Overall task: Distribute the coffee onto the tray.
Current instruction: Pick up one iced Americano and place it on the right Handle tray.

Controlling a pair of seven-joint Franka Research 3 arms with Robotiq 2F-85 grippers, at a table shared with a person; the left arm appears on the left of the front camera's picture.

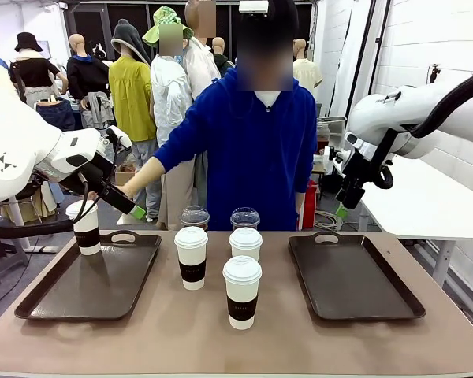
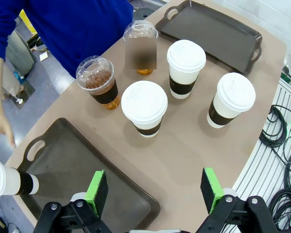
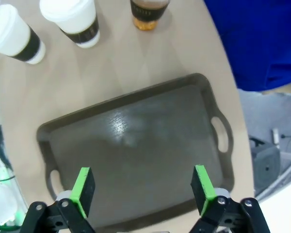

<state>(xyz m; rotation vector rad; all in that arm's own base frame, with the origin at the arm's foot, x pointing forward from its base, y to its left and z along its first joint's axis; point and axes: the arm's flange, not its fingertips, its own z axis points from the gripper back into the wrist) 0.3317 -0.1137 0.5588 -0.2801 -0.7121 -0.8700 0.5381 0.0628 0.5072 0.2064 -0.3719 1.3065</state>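
Coffee cup (image 1: 85,227) stands on left tray (image 1: 55,295); five other cups (image 1: 242,290) stand on table (image 1: 284,346); left pincer (image 2: 154,183) and right pincer (image 3: 143,187) both released, empty

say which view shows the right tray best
Right wrist view: it looks down on the right tray, both handles in frame. Front view shows it whole but at a shallow angle; left wrist view has it far off at the top.

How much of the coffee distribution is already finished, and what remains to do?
Done: one white paper cup stands in the far corner of the left tray. In hand: nothing; the left gripper and right gripper are open, empty. Left: three white cups and two iced coffees on the table; the right tray holds none.
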